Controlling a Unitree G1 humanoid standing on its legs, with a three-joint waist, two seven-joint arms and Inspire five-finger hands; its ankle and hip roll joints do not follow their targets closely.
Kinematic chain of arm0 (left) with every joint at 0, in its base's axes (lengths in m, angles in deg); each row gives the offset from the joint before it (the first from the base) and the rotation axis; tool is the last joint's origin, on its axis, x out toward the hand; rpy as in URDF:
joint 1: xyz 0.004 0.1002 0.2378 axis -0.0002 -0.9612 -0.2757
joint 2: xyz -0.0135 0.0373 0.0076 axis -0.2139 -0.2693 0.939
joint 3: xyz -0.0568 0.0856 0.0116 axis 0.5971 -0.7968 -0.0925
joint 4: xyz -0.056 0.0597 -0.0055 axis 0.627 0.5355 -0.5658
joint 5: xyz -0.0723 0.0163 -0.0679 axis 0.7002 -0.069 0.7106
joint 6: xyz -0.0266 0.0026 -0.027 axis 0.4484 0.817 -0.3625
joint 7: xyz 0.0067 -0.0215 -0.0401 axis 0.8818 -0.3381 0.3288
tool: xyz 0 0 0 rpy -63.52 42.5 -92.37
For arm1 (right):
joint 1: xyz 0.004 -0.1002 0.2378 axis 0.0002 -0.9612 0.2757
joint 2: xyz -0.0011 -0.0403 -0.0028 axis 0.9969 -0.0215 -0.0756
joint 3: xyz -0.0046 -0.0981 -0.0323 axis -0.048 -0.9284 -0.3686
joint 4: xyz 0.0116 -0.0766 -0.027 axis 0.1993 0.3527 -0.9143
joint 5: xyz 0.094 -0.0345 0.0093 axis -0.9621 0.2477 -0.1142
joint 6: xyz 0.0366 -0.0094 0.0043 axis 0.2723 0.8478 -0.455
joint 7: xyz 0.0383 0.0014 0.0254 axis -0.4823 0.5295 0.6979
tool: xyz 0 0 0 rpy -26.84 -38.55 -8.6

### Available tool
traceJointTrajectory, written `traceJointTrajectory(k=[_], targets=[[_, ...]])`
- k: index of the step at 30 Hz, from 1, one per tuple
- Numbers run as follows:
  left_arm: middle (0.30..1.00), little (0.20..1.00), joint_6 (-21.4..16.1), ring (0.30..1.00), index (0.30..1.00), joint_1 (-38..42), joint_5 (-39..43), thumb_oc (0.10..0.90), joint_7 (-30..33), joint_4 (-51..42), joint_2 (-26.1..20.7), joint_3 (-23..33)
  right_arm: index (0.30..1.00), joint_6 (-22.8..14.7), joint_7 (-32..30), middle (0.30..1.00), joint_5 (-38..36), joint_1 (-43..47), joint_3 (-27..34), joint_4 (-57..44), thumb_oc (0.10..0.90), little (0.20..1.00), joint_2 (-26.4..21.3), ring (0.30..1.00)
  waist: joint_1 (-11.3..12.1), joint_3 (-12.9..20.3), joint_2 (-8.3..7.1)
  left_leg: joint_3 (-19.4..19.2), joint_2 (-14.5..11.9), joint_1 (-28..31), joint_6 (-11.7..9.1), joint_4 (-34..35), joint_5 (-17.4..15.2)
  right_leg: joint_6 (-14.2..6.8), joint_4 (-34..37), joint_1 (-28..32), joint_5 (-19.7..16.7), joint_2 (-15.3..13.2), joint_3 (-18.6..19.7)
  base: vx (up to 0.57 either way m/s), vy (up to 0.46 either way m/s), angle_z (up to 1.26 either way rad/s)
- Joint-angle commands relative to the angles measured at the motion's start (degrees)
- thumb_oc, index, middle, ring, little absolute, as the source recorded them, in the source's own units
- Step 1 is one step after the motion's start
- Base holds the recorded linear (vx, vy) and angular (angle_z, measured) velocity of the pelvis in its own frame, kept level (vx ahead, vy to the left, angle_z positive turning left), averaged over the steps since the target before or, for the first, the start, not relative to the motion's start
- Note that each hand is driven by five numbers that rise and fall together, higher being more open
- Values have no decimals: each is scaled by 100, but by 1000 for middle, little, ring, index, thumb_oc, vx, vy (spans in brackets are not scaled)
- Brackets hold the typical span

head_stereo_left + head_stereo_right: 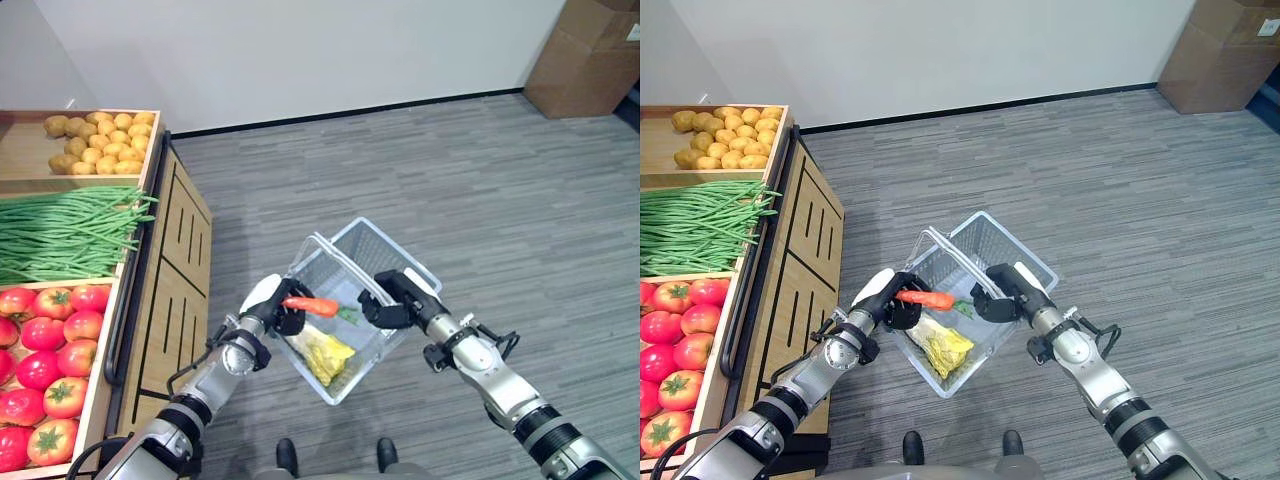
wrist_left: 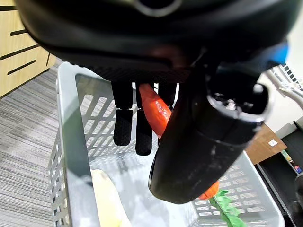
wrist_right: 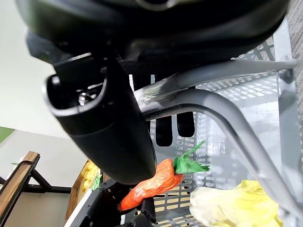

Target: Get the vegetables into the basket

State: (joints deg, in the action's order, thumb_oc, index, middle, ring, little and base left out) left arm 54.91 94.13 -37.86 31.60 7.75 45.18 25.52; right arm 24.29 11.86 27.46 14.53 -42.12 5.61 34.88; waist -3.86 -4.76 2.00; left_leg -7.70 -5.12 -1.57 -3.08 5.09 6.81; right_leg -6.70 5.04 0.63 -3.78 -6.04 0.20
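Observation:
My left hand (image 1: 272,312) is shut on an orange carrot (image 1: 312,305) with a green top, holding it level over the grey mesh basket (image 1: 372,246). The carrot (image 2: 156,111) is pinched between thumb and fingers in the left wrist view. My right hand (image 1: 395,300) is shut on the basket's grey handles (image 3: 208,106), keeping the basket up off the floor. A yellow-green leafy vegetable (image 1: 327,355) lies inside the basket, below the carrot (image 3: 151,184).
A wooden produce stand (image 1: 170,270) is at the left with potatoes (image 1: 100,140), green beans (image 1: 60,230) and tomatoes (image 1: 45,360). A cardboard box (image 1: 585,55) sits at the far right by the wall. Grey carpet floor spreads around the basket.

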Motion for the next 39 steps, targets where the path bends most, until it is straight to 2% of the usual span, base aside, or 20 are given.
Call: traceJointTrajectory(k=[1, 2, 16, 21, 26, 29, 31, 32, 33, 34, 37, 39], targets=[[948, 948, -168, 948, 948, 738, -163, 863, 476, 381, 22, 177, 300, -939, -104, 300, -474, 544, 478, -1151, 400, 300, 314, 300, 80, 550, -297, 112, 45, 150, -85, -9, -579, -256, -4, -244, 51, -195, 62, 0, 0, 0], [1000, 1000, -150, 1000, 1000, 726, -196, 900, 475, 396, 35, 173, 300, -940, -105, 300, -468, 546, 473, -1156, 400, 300, 322, 300, 81, 552, -298, 115, 48, 149, -84, -9, -578, -256, -4, -246, 51, -195, 63, 0, 0, 0], [1000, 1000, -136, 1000, 1000, 740, -644, 900, 310, -86, -89, -71, 300, -878, -263, 300, -329, 491, 583, -867, 400, 300, 458, 300, 133, 561, -306, 171, 67, 136, -68, -9, -593, -257, -4, -206, 83, -211, 6, 0, 0, 0], [1000, 1000, -191, 1000, 1000, 602, -382, 900, 189, -567, -174, 1, 300, -795, -426, 300, -95, 466, 741, -581, 400, 300, 502, 300, 172, 565, -304, 223, 84, 136, -53, -9, -592, -247, -4, -177, 90, -221, -28, 0, 0, 0], [1000, 1000, -517, 1000, 1000, 144, -32, 900, -299, -1534, -536, 5, 300, -695, -615, 300, 116, 440, 1034, -27, 400, 300, 571, 300, 263, 553, -310, 285, 102, 135, -39, -9, -604, -250, -4, -146, 99, -238, -83, 0, 2, 4], [1000, 1000, -700, 1000, 1000, -394, 714, 900, -803, -2238, -716, -8, 300, -614, -770, 300, 350, 421, 1255, 394, 400, 300, 569, 300, 342, 544, -309, 345, 123, 121, -23, -9, -606, -249, -4, -130, 103, -245, -120, 2, 0, 8], [1000, 1000, -690, 1000, 1000, -529, 905, 900, -881, -2432, -805, 43, 300, -625, -782, 300, 367, 408, 1283, 450, 400, 300, 594, 300, 352, 546, -316, 357, 124, 118, -22, -9, -606, -248, -4, -126, 107, -248, -130, 0, -1, 14], [1000, 1000, -770, 1000, 1000, -976, 2134, 900, -1419, -2988, -1018, -22, 300, -562, -858, 300, 486, 377, 1397, 947, 400, 300, 609, 300, 419, 533, -303, 397, 132, 111, -18, -9, -598, -246, -4, -103, 113, -255, -165, -2, 6, 9], [1000, 1000, -739, 1000, 1000, -1212, 2868, 900, -1707, -3252, -1184, -41, 300, -534, -897, 300, 527, 426, 1419, 1412, 400, 300, 646, 300, 462, 529, -300, 421, 147, 114, -12, -9, -596, -242, -4, -89, 118, -257, -181, -1, 6, 9], [1000, 1000, -728, 1000, 1000, -1222, 2888, 900, -1720, -3271, -1201, -29, 300, -543, -899, 300, 527, 434, 1413, 1426, 400, 300, 654, 300, 459, 530, -305, 420, 147, 115, -12, -9, -598, -242, -4, -89, 119, -257, -181, -8, 3, 7], [1000, 1000, -566, 1000, 1000, -1822, 3972, 900, -2006, -3396, -1349, 58, 300, -454, -978, 300, 471, 534, 1480, 2454, 400, 300, 782, 300, 547, 520, -300, 470, 159, 113, -10, -9, -577, -233, -4, -62, 123, -251, -210, -13, -1, 8], [1000, 1000, -532, 1000, 1000, -1993, 4143, 900, -2081, -3259, -1345, 81, 300, -453, -985, 300, 464, 567, 1482, 2869, 400, 300, 807, 300, 565, 514, -301, 485, 160, 105, -11, -9, -566, -229, -4, -56, 123, -249, -222, -17, -7, 9]])
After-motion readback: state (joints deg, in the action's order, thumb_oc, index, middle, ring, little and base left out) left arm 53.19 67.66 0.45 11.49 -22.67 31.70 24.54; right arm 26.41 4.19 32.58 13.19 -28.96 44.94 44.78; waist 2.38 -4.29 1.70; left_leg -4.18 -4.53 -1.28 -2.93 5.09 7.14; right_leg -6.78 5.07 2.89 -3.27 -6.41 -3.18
